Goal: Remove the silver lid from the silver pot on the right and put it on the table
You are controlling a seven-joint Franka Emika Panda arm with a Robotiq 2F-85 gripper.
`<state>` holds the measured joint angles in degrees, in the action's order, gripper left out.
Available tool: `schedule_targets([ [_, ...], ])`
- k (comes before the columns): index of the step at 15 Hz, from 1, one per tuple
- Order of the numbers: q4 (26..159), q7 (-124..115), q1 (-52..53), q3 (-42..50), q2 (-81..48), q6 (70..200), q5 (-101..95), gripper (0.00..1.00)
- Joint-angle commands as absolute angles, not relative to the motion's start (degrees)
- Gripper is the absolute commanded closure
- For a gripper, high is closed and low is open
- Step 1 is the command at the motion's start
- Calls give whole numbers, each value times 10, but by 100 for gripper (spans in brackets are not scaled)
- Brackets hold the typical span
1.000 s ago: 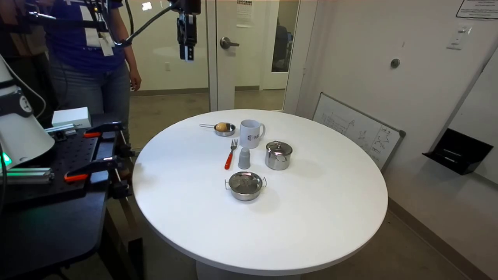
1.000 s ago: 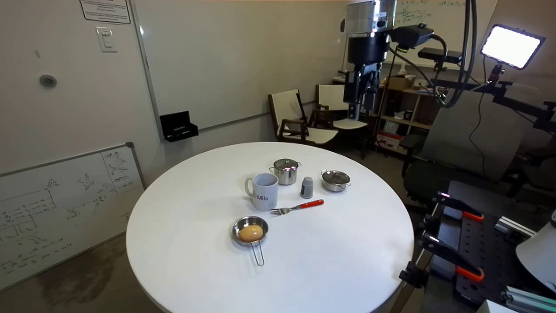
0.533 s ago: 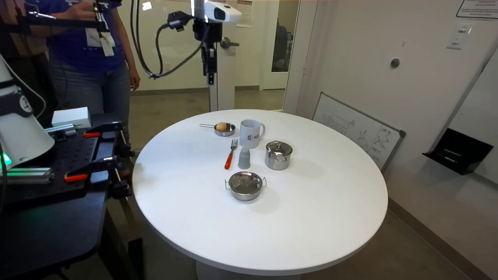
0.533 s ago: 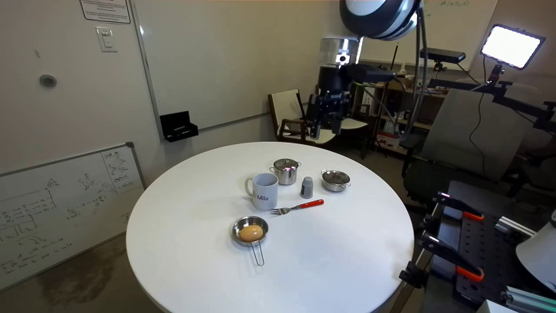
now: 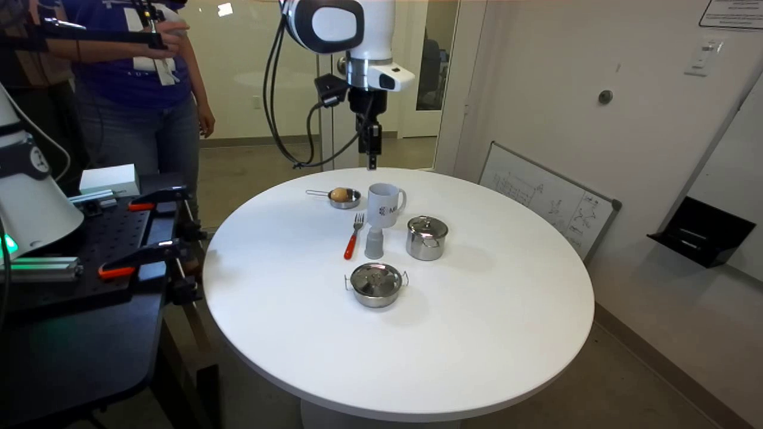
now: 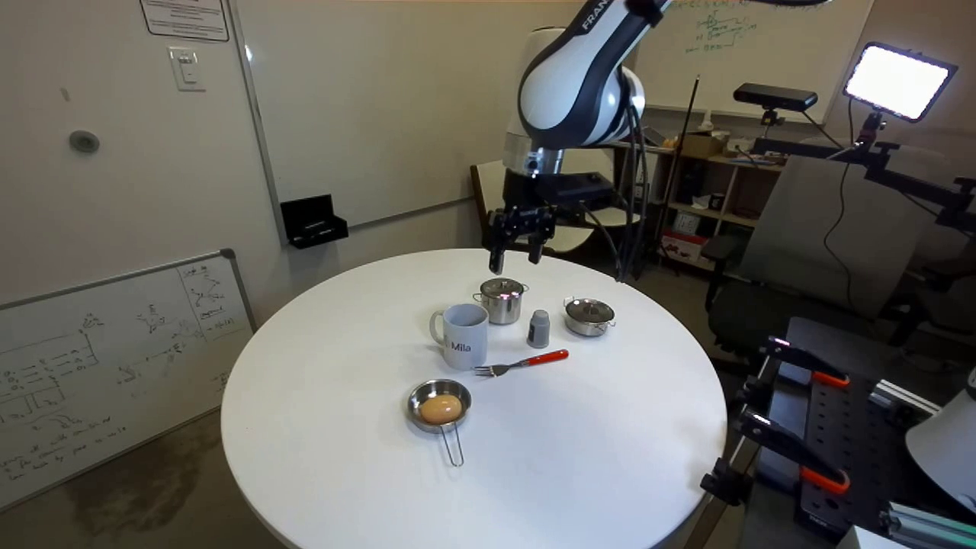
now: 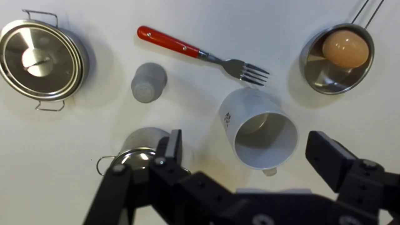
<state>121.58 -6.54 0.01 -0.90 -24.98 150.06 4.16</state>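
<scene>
The round white table point(image 6: 579, 465) is cut off at its front by the lower edge of an exterior view. Well beyond the mug point(image 5: 383, 205), in an exterior view, stands a person point(image 5: 128, 98), the head cut off. The arm point(image 5: 369, 30), too, is cut off above in both exterior views. The claw point(image 6: 516, 263) hangs in the air; its two fingers point(image 7: 328, 159) are wide apart and hold nothing, and in the wrist view the mug appears in the gap between them, its handle almost hidden. Near the mug stands the silver pot point(image 6: 503, 309); in the wrist view, a finger hides much of it. The low pot point(image 5: 375, 298) is farther from the mug. The pan point(image 7: 328, 81) is near the mug, and the wrist view cuts its handle off. The lid point(image 5: 427, 225), the thing of the task, sits on the silver pot; in the wrist view the same finger partly covers it. The fork point(image 7: 202, 55) lies just beside the mug; if they touch, I cannot tell. The grey bottle point(image 5: 374, 245) stands near the mug; its kind is hard to make out. The egg point(image 7: 345, 49) rests in the pan.
</scene>
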Motion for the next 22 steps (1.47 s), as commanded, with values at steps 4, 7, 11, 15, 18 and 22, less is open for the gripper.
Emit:
schedule_targets([
  [4,1176,-69,9,-2,-289,1497,38,0],
  [7,1196,-75,9,1,-273,1500,37,0],
  [11,1194,-67,-6,2,-295,1522,51,0],
  [15,1176,-48,-31,-2,-324,1545,61,0],
  [18,1155,-44,-40,-3,-350,1564,60,0],
  [22,1116,-49,-33,6,-384,1588,46,0],
])
